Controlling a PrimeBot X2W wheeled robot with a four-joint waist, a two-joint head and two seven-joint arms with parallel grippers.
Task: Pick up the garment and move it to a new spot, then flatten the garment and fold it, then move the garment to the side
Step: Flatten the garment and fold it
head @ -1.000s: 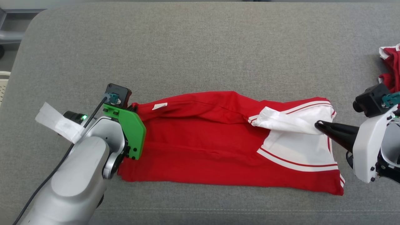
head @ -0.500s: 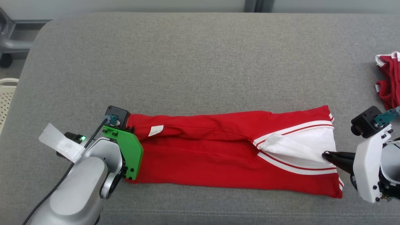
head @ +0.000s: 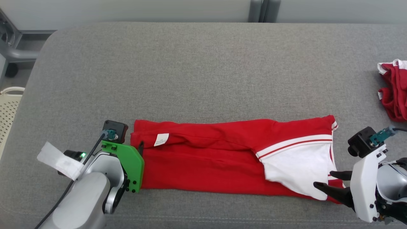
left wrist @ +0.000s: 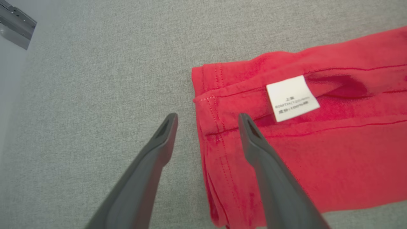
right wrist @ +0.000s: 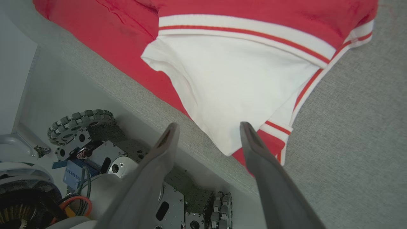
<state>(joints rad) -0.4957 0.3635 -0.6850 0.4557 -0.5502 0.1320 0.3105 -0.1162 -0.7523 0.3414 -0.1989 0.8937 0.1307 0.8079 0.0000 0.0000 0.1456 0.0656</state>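
Lying folded lengthwise near the front edge of the grey cushion [head: 190, 79], the red-and-white garment [head: 206, 159] stretches between both grippers. The left gripper [left wrist: 207, 117] straddles its hem, jaws spread, holding nothing. The right gripper [head: 324, 178] gapes at the white corner, perhaps brushing it. Another red garment [head: 392, 95] lies well apart.

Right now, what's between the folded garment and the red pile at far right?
Only bare grey cushion separates the garment from the red pile; the head view shows that stretch.
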